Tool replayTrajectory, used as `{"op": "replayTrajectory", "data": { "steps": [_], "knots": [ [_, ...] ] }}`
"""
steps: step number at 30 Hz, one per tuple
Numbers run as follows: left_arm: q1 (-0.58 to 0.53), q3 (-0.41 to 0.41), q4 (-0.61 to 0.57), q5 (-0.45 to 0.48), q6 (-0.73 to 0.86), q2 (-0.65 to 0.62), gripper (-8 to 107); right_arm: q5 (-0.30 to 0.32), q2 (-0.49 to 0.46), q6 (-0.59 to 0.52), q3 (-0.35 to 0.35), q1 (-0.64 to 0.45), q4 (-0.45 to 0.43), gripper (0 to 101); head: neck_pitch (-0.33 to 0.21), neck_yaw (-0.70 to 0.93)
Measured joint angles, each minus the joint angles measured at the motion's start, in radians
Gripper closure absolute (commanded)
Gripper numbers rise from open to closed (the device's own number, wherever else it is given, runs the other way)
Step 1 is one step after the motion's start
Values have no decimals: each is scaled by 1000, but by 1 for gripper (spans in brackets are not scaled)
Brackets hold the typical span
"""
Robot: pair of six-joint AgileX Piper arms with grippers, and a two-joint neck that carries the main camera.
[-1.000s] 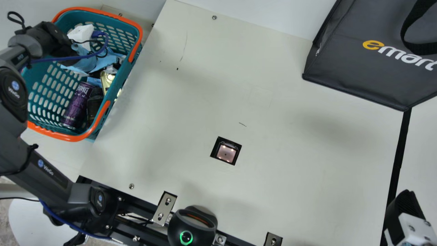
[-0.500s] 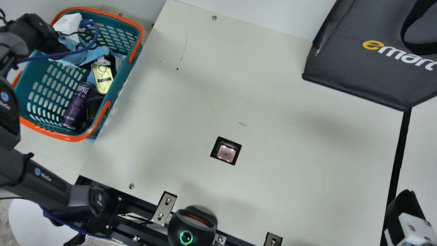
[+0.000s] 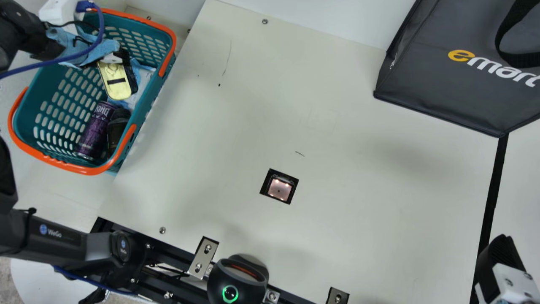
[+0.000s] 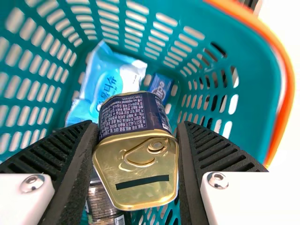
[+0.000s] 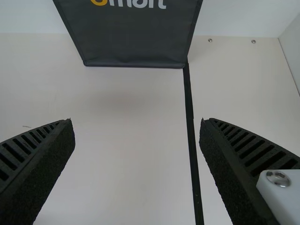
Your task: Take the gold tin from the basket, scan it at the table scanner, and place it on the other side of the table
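- Main view, vs. approx. 1 sec. ago: L arm + gold tin have shifted twd. the basket's far-left part, off the wall by the counter; more of the tin's face shows now.
- Same view: L tool grips the tin within the basket's outline; can't tell if it's above the rim. R tool unchanged at lower R corner.
- Containers there: teal basket w/ orange rim, purple can lying in it, dark item right alongside. Grey bag at far R; contents can't be told. Scanner sits in the counter, well apart from the tin.
- L wrist view: tin clamped btwn. both ribbed fingers; below it in the basket, blue/white packet, small blue pack, plus a jar or can partly hidden.
- R wrist view: R tool spread wide, nothing btwn. its tips; bag's lower part ahead.
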Motion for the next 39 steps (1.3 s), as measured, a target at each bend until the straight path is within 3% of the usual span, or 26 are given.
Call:
{"op": "replayTrajectory", "data": {
  "steps": [23, 39],
  "knots": [
    [-40, -66, -4, 91, -48, -272, 107, 0, 0, 0, 0, 0, 0, 6, 0, 0],
    [-252, -47, 28, 178, -148, -441, 107, 0, 0, 0, 0, 0, 0, 6, 0, 0]
  ]
}}
